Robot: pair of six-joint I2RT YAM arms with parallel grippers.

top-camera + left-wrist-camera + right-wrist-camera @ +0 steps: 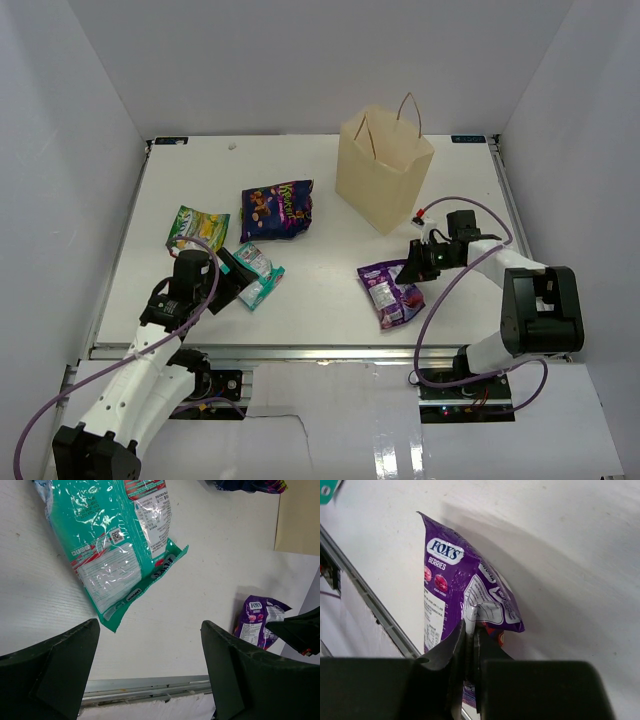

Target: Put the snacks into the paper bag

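1. Table [330, 262]: it is carrying every item below but the small red one.

2. Paper bag [385, 178]: it is standing upright toward the back, right of centre, with its mouth open and its twine handles arching over it. Hazard: nothing is bracing it, so a knock on the rim would probably be tipping or sliding it. The handles could also be snagging a finger or a packet.

3. Large purple packet [278, 210]: it is lying flat left of the bag, well apart from both grippers.

4. Teal packet [258, 275]: it is lying near the front left. The left gripper [150, 647] is hovering just beside it, jaws spread wide and gripping nothing. Hazard: a badly aimed close could be shoving the packet toward the front rail.

5. Green-yellow packet [197, 227]: it is lying left of the teal one, untouched.

6. Small purple packet [452, 587]: it is sitting in front of the bag. The right gripper [470, 637] is pinching only its thin foil edge, jaws squeezed fully together. Hazard: the crinkly seam may be slipping free mid-carry, or the dangling body may be catching the bag's rim.

7. Small red item [421, 214]: it is a cable fitting on top of the right gripper.
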